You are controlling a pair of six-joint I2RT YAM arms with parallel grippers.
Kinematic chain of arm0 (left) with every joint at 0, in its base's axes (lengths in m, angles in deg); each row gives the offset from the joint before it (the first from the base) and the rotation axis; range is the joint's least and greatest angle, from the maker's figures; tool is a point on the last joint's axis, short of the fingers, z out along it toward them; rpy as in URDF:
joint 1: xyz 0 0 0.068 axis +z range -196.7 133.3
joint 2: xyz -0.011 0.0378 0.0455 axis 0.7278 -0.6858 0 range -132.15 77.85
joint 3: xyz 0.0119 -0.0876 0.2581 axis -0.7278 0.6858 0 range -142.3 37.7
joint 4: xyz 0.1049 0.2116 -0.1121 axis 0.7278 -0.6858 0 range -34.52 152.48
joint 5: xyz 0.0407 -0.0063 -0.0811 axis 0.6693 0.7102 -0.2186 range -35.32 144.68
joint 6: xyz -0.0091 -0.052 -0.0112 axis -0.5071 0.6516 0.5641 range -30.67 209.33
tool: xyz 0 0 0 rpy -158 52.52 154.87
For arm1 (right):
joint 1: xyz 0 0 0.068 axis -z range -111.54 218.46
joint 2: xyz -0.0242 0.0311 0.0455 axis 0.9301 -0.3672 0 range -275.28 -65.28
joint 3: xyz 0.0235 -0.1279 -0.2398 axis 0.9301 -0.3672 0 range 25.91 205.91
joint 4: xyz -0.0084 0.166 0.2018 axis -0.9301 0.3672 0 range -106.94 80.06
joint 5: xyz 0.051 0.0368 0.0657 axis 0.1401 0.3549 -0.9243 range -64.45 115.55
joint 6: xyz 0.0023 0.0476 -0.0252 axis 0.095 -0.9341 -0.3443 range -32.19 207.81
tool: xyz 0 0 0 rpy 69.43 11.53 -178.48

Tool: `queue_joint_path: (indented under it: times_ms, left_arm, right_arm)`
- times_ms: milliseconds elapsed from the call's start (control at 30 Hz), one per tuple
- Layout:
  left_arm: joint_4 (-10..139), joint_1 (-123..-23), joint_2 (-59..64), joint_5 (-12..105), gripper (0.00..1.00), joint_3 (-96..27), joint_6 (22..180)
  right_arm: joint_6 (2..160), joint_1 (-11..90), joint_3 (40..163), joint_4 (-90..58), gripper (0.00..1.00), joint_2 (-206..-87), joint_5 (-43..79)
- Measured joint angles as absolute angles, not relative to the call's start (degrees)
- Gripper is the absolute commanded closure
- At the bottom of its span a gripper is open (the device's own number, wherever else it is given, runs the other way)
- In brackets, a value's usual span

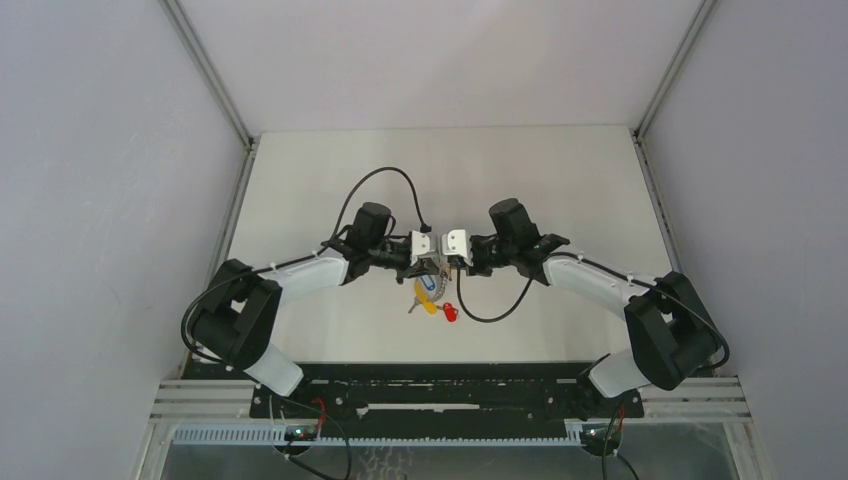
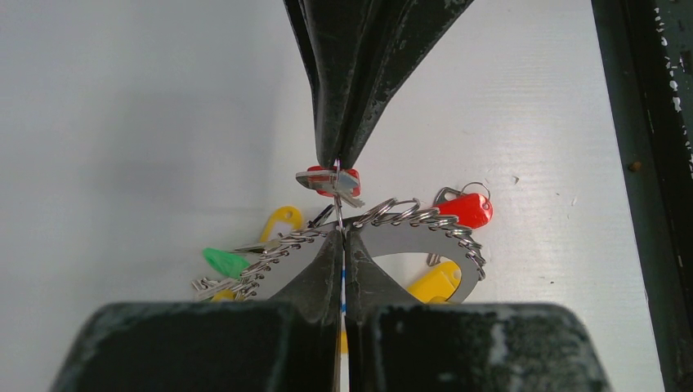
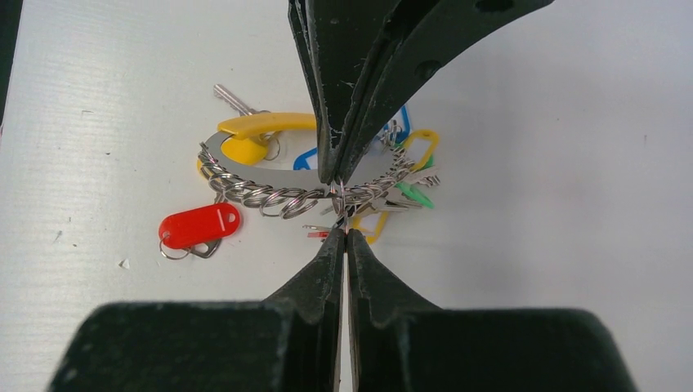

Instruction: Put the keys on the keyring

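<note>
Found left tool (image 2: 342,238) nipped shut on the keyring (image 2: 404,238) wire at its own tips, right tool (image 3: 343,235) apparently shut on a small red-tagged key (image 2: 328,181) just beyond them; judged both light, stiff, slippery metal, best pinched by the thin loops.

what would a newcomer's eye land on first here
The left gripper and right gripper meet tip to tip, both shut, over the middle of the white table. Just below them sits the keyring, a curved metal band bristling with split rings and coloured tags, and a small red-tagged key hangs at the right gripper's tips.
</note>
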State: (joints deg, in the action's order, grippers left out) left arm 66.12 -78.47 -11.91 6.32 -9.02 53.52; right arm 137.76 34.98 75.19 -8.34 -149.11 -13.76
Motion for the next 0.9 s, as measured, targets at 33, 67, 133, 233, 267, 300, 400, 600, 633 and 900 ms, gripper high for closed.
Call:
queue_joint_path:
  times_ms: [33,67,133,233,267,300,400,600,633,900]
  left_arm:
    - [66.1,-78.4,-11.9,6.3,1.00,-9.0,53.5]
    - [66.1,-78.5,-11.9,6.3,1.00,-9.0,53.3]
    - [66.1,-78.5,-11.9,6.3,1.00,-9.0,53.2]
    - [66.1,-78.5,-11.9,6.3,1.00,-9.0,53.2]
    - [66.1,-78.5,-11.9,6.3,1.00,-9.0,53.1]
    - [66.1,-78.4,-11.9,6.3,1.00,-9.0,53.1]
    - [66.1,-78.5,-11.9,6.3,1.00,-9.0,53.1]
    - [66.0,-78.4,-11.9,6.3,1.00,-9.0,53.1]
    - [66.0,-78.5,-11.9,6.3,1.00,-9.0,53.1]
    - [65.9,-78.5,-11.9,6.3,1.00,-9.0,53.1]
  right_arm:
    - [137.8,35.0,75.2,-8.4,1.00,-148.9,-13.8]
    - [137.8,35.0,75.2,-8.4,1.00,-148.9,-13.7]
    - [137.8,35.0,75.2,-8.4,1.00,-148.9,-13.7]
    - [137.8,35.0,75.2,-8.4,1.00,-148.9,-13.8]
    - [137.8,35.0,75.2,-8.4,1.00,-148.9,-13.8]
    - [137.8,35.0,75.2,-8.4,1.00,-148.9,-13.8]
    - [137.8,35.0,75.2,-8.4,1.00,-148.9,-13.9]
    - [137.9,35.0,75.2,-8.3,1.00,-149.0,-14.0]
    - [137.9,35.0,75.2,-8.3,1.00,-149.1,-14.0]
    - [137.9,35.0,75.2,-8.1,1.00,-149.9,-14.2]
